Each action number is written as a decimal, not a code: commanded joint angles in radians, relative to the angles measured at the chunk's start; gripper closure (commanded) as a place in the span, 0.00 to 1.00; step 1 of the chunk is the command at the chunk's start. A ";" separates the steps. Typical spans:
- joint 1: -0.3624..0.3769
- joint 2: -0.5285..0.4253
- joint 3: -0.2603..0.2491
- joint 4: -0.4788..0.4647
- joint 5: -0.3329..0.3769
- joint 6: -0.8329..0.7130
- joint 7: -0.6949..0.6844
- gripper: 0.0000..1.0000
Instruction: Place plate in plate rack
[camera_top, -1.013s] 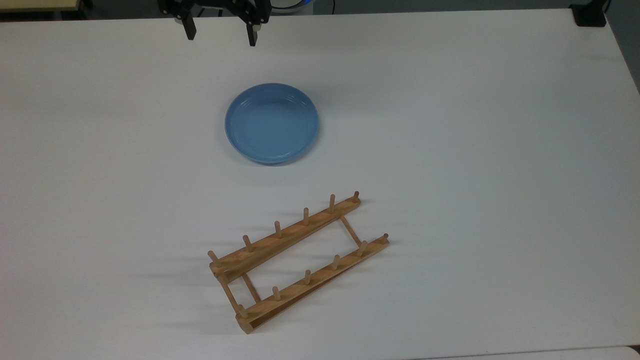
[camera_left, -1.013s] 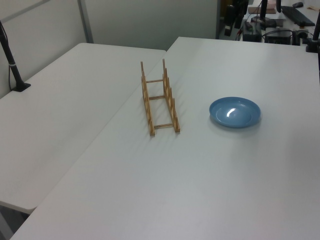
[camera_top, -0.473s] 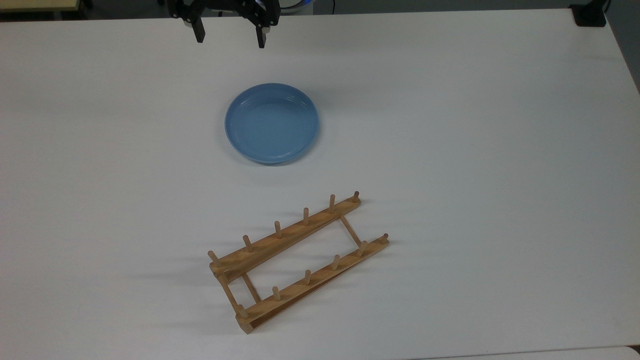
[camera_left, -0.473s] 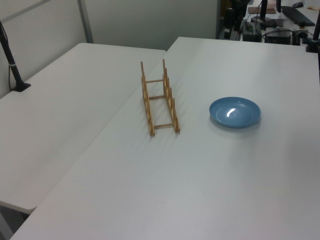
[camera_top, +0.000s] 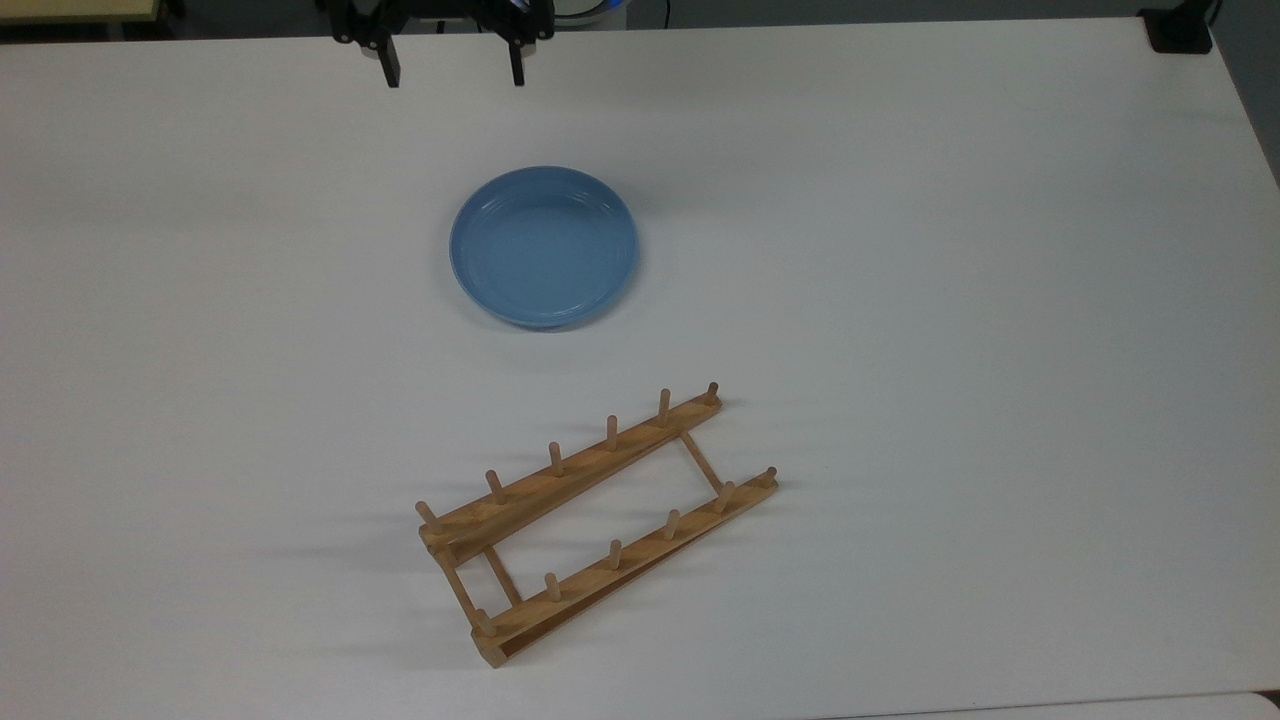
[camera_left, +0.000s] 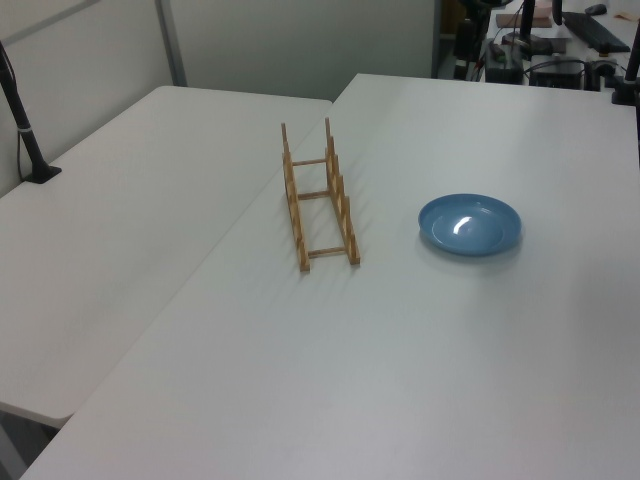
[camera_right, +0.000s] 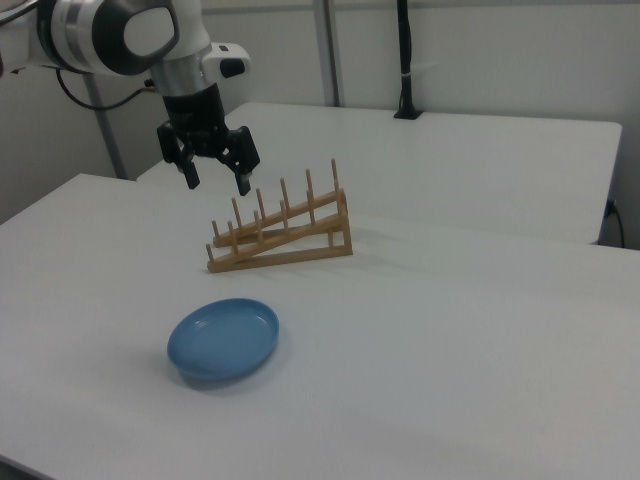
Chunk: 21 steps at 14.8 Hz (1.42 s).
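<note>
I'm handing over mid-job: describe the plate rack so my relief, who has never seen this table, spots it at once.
On the white table, look toward the top view's lower edge, below the blue plate and apart from it. There lies the plate rack: two long light-brown wooden rails joined by thin crossbars, set at a slant. Its rows of short upright pegs mark it out; the plate is round and smooth.

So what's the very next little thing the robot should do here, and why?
Probably bring the hand down toward the rim of the blue plate. The hand is open and holds nothing, up off the table, while the plate lies flat, apart from the wooden plate rack, whose slots are all free.
</note>
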 joint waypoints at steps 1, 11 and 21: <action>0.003 -0.005 -0.009 -0.041 -0.070 -0.052 -0.201 0.00; -0.053 0.156 -0.018 -0.345 -0.130 0.446 -0.198 0.03; -0.051 0.279 -0.012 -0.345 -0.130 0.574 -0.103 0.34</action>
